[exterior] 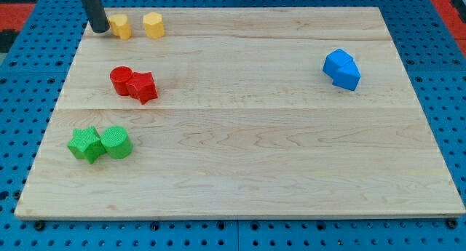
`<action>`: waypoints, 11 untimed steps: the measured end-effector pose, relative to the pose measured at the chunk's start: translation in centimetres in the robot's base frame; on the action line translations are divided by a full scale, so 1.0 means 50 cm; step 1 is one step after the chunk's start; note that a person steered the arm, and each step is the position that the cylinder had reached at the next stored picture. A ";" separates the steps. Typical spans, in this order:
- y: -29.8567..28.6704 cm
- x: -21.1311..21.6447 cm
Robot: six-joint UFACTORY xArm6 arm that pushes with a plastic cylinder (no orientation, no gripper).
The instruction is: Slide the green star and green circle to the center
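Two green blocks, star (86, 144) touching circle (116, 142), pale grained wooden board (255, 149)

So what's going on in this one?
A dark rod is pushing blocks around a wooden board. My tip sits at the view's top left, right beside a yellow block, far from its targets. The green star and green circle sit touching near the view's bottom left, not yet moved to the center.
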State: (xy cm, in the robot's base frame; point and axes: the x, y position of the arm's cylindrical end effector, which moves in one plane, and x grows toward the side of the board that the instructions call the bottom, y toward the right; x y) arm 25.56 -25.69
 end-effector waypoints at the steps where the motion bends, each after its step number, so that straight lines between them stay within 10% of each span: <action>1: 0.072 0.020; 3: 0.083 0.042; 5: 0.342 0.276; 8: 0.028 0.724; 11: -0.014 0.560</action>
State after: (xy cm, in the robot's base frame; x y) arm 53.56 -26.40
